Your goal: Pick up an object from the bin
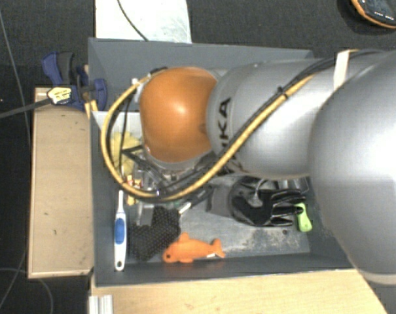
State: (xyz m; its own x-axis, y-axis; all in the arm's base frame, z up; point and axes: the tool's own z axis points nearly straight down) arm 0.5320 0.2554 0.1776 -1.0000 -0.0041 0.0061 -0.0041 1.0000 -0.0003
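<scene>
The end effector point(147, 195) sits low in the left half of the grey bin point(204, 272), under the arm's orange cover point(175, 113) and a loop of yellow and black cables point(112, 149). Whether it is wide or narrow cannot be told, as its working end is hidden among dark parts. It is close to the bin's left wall, so there is little room on that side. A blue and white toothbrush point(119, 231) lies lengthwise along that wall, just beside the end effector. A black mesh piece point(155, 235) is the nearest thing to the end effector, lying right next to it on the side of the front wall. Beside the mesh, an orange toy fish point(192, 250) lies close along the front wall. Some yellow things point(129, 142) are partly hidden behind the cables by the left wall. Toward the right, a black thing with a green part point(304, 218) lies half under the arm. Between it and the fish is a stretch of bare, scuffed bin floor point(256, 241), the most open room in sight. The arm's grey housing point(263, 123) covers the back and right of the bin. It carries black lettering point(224, 118), of which only K and A can be read.
</scene>
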